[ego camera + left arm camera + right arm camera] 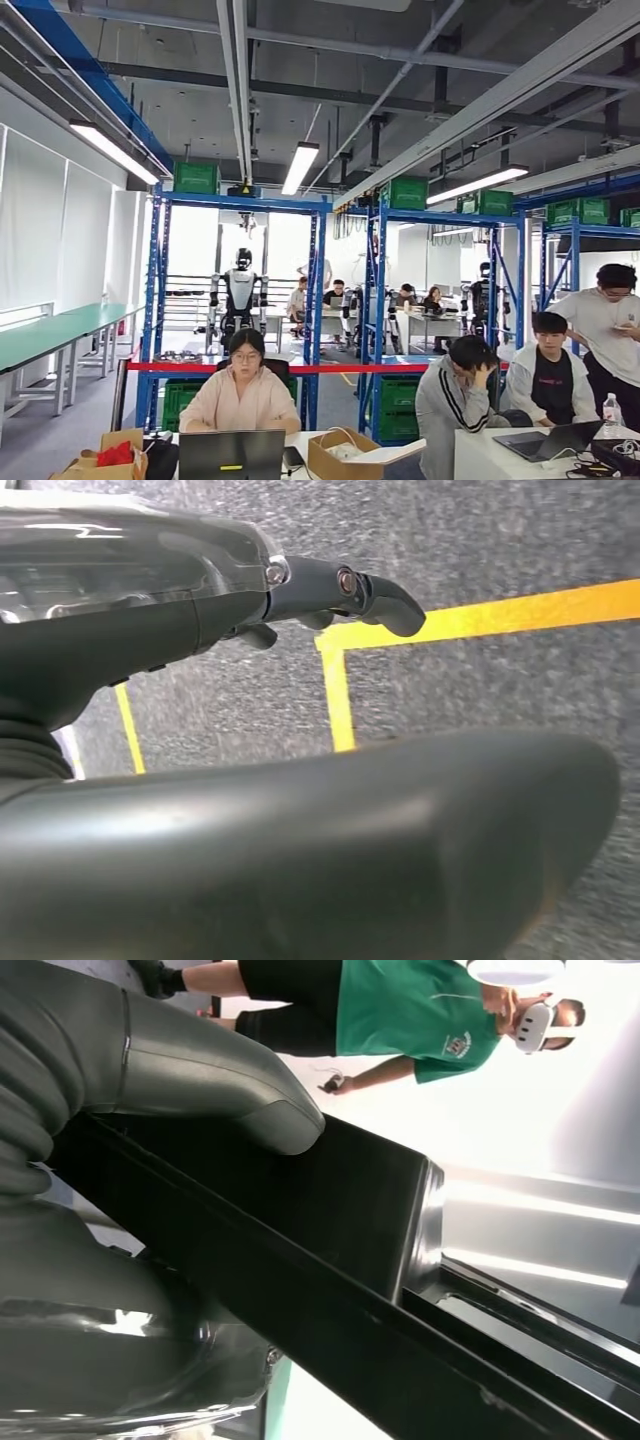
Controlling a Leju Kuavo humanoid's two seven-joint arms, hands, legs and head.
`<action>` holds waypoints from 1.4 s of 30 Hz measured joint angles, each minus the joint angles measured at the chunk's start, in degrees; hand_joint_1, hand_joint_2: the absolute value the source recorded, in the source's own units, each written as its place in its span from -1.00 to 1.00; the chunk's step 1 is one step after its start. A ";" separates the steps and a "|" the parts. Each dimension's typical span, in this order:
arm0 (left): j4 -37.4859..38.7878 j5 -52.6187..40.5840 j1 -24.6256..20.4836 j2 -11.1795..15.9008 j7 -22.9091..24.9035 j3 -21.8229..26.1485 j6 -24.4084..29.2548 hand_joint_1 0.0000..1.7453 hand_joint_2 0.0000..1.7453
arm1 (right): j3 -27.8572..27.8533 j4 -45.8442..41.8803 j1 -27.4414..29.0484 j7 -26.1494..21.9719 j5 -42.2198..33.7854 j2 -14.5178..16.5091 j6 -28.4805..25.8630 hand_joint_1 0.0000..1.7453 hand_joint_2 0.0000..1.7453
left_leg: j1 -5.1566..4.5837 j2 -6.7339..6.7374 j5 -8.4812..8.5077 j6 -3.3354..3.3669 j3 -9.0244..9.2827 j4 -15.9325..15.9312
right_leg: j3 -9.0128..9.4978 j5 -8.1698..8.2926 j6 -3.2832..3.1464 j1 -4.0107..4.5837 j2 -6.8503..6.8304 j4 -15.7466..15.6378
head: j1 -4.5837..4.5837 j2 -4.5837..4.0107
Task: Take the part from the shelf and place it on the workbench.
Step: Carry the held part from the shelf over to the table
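We find the right hand (151, 1190) clamped on the black part (355, 1210), thumb across its top face, its long axis running away past the fingers. The left hand (226, 610) hangs empty, fingers apart, above the floor (490, 540).

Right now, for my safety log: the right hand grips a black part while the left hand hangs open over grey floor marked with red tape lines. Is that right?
Not quite. The tape lines are yellow, not red, as the left wrist view shows. The rest holds: the right hand grips the black part, and the left hand hangs open over grey floor.
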 joint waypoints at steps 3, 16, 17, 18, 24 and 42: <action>0.00 0.01 -0.06 -0.25 0.01 0.02 0.03 -1.00 1.00 | -0.01 0.10 -0.03 0.02 -0.04 -0.05 0.04 1.00 1.00 | 0.19 -0.08 -0.73 -0.68 0.90 -0.62 | 2.09 3.26 -1.33 0.81 0.06 -6.50 | 0.00 0.02; 0.00 -0.19 -0.04 -0.28 -0.07 0.07 -0.02 -1.00 1.00 | 0.27 -0.08 -0.60 0.21 -0.15 0.06 1.07 1.00 1.00 | 0.35 0.33 3.89 -2.75 -6.65 4.72 | 9.57 -1.66 -2.04 0.19 0.01 -10.43 | 0.07 -0.01; 0.00 -0.21 -0.13 -0.28 -0.13 0.08 -0.01 -1.00 1.00 | 0.35 -0.11 -0.77 0.21 -0.17 0.10 1.13 1.00 1.00 | 0.30 0.36 4.72 -2.57 -5.68 2.47 | 9.93 -2.24 -1.66 0.22 0.03 -10.17 | 0.05 -0.01; 0.00 -0.22 -0.20 -0.25 -0.17 0.08 0.00 -1.00 1.00 | 0.44 -0.17 -0.95 0.21 -0.20 0.14 1.21 1.00 1.00 | 0.18 0.35 4.59 -2.28 -5.16 1.44 | 10.06 -2.64 -1.34 0.26 0.05 -9.98 | 0.03 -0.01; -0.02 -0.36 -0.37 -0.10 -0.38 0.16 -0.01 -1.00 1.00 | 0.69 -1.37 -2.24 0.10 -0.50 0.21 1.66 1.00 1.00 | 0.24 0.25 2.78 -0.26 -3.58 0.57 | 7.44 -6.09 0.18 -0.08 -0.05 -3.89 | 0.00 0.02; 0.00 -0.74 -0.99 -0.14 -1.20 0.30 -0.24 -1.00 1.00 | 0.21 -3.46 -4.76 0.20 -2.99 0.67 1.96 1.00 1.00 | -0.03 0.27 -4.59 -2.31 -7.22 11.96 | 6.12 0.77 -2.92 0.26 -0.20 -10.29 | -0.07 0.01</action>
